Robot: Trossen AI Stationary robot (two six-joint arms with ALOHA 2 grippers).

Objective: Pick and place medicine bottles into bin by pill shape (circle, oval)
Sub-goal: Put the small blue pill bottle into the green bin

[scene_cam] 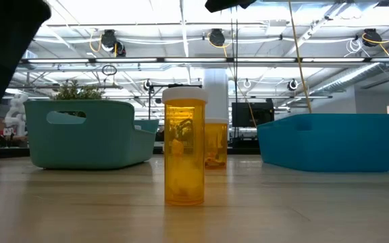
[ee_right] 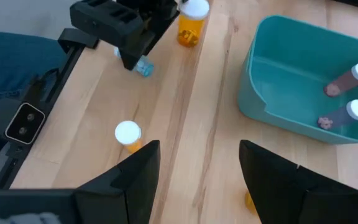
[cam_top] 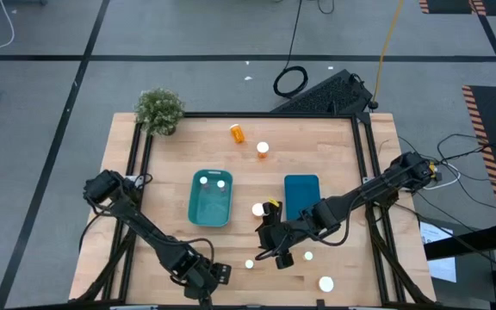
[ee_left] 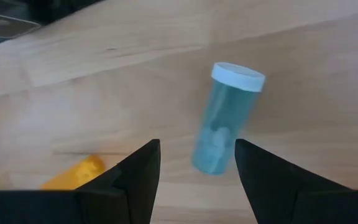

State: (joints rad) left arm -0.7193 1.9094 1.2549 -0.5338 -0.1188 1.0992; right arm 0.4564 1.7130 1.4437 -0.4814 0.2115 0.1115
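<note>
Two bottles in the teal bin: white-capped bottles (ee_right: 352, 93) are seen standing inside the teal bin (cam_top: 210, 198), near its far end in the high view.
Bottle by the left gripper: a clear bluish bottle (ee_left: 224, 127) with a white cap is seen lying on its side on the table (cam_top: 188, 142), ahead of the gap between the left jaws and not touched by them.
Standing orange bottles: one orange bottle (scene_cam: 184, 144) is shown upright in the low view, with a second one (scene_cam: 215, 119) just behind it.
Far bottles: an orange bottle (cam_top: 237, 133) lies on its side near the far edge, and a white-capped one (cam_top: 263, 149) stands close by.
Near bottles: several white caps, one of them (cam_top: 325, 283) near the front edge, are scattered around the right gripper.
Blue bin: the blue bin (cam_top: 301, 195) is set beside the teal one; its contents cannot be told.
Left gripper: the left gripper (ee_left: 196, 163) is held low at the near edge of the table, jaws apart, nothing gripped.
Right gripper: the right gripper (ee_right: 199, 167) hovers between the bins and the front edge, jaws apart and empty.
Plant: a small green plant (cam_top: 159, 110) is placed at the far left corner.
</note>
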